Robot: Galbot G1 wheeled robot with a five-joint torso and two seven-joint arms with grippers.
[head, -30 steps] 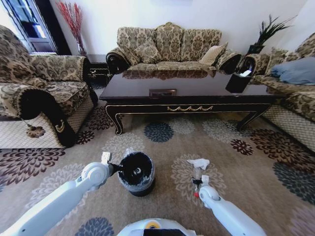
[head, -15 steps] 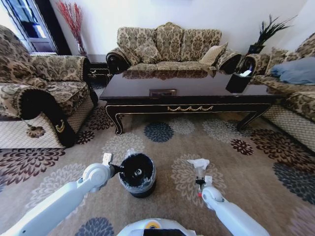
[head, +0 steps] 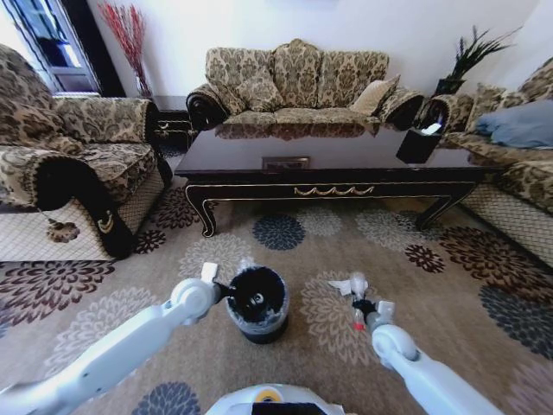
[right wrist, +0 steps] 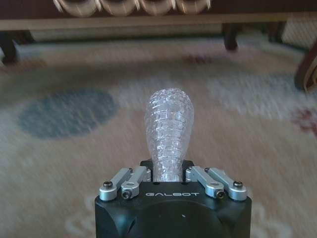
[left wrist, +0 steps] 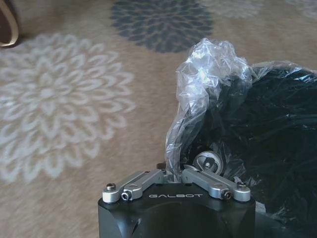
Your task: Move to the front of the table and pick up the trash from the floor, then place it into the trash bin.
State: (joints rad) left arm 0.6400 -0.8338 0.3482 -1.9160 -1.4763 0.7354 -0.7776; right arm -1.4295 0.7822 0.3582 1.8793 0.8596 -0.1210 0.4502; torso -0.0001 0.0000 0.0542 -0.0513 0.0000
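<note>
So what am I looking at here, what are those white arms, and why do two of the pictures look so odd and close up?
The white arms belong to a wheeled robot. The wide picture comes from a camera on its head, looking down at the carpet before the table. The two close pictures come from cameras on its wrists, so each shows that arm's own fingers. The left gripper is clamped on the rim of the black trash bin, pinching its thin clear liner. The right gripper holds a clear plastic bottle near its capped end. A white tissue lies on the floor beside it.
</note>
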